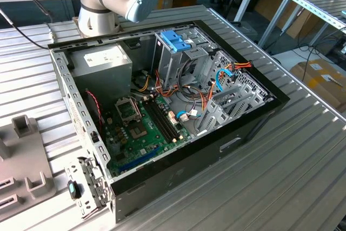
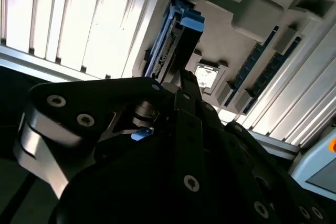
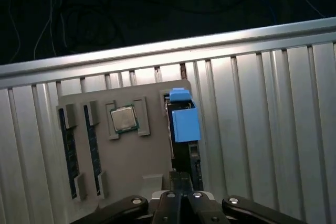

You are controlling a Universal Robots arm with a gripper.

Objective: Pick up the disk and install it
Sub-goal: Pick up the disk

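Note:
The disk point(image 3: 184, 121) stands on edge in a slot of a grey holder tray point(image 3: 131, 156), with its blue plastic carrier end facing up. The second wrist view shows the disk point(image 2: 181, 24) along the edge of that tray point(image 2: 231, 45). My gripper point(image 3: 182, 182) hangs above the near end of the disk, some way off the tray. Its fingers are shut together with nothing between them. In the second wrist view the dark fingers point(image 2: 186, 85) point toward the disk.
On the tray, a processor chip point(image 3: 124, 119) and memory sticks point(image 3: 68, 140) lie beside the disk. In the exterior view an open computer case point(image 1: 162, 106) sits on the ribbed metal table. Its drive cage has a blue bracket point(image 1: 175, 41) on top. The tray point(image 1: 21, 155) is at that view's left.

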